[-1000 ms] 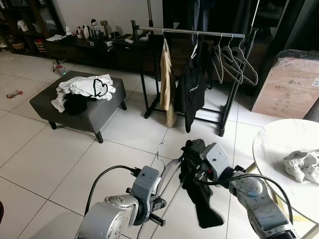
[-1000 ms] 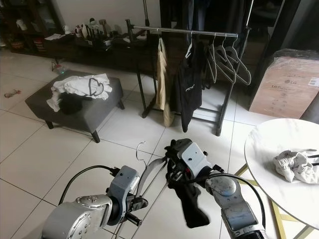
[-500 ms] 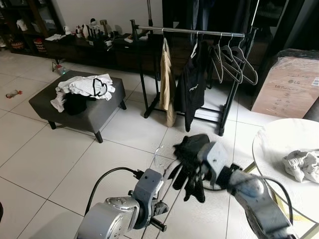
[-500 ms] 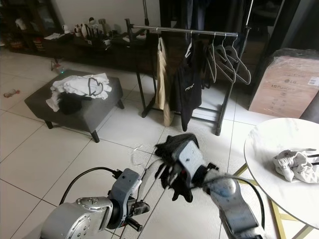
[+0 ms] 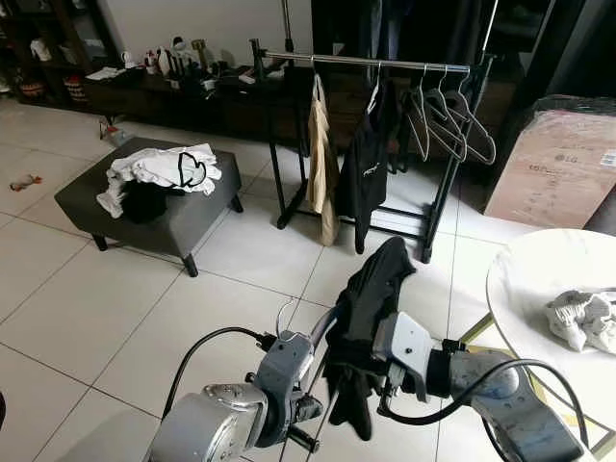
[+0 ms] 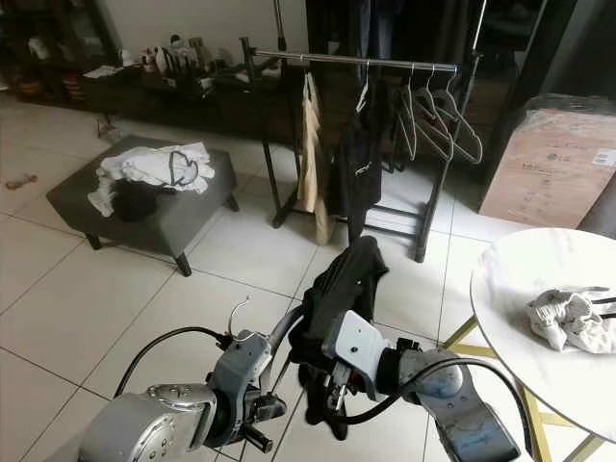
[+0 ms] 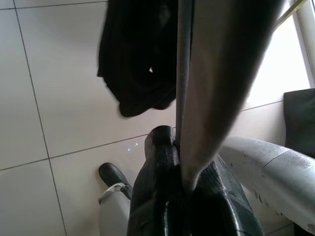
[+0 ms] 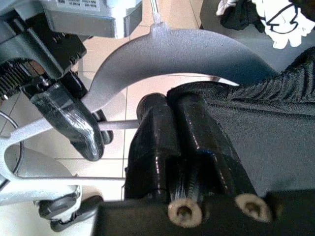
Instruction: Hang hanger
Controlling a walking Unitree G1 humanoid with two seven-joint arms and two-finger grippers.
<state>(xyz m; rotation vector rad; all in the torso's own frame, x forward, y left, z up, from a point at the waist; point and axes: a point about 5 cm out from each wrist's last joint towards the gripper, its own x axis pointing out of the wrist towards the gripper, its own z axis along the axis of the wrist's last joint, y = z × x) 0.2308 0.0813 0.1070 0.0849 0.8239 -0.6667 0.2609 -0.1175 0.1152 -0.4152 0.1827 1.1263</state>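
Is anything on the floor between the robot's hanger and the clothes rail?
Nothing visible is. The grey hanger with its black garment is held by the left gripper and right gripper; only bare white tiles lie before the metal clothes rail.

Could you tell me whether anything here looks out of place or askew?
The black garment sits bunched over one end of the grey hanger, held by the left claw and right claw, not spread evenly. Clothes lie heaped on the ottoman.
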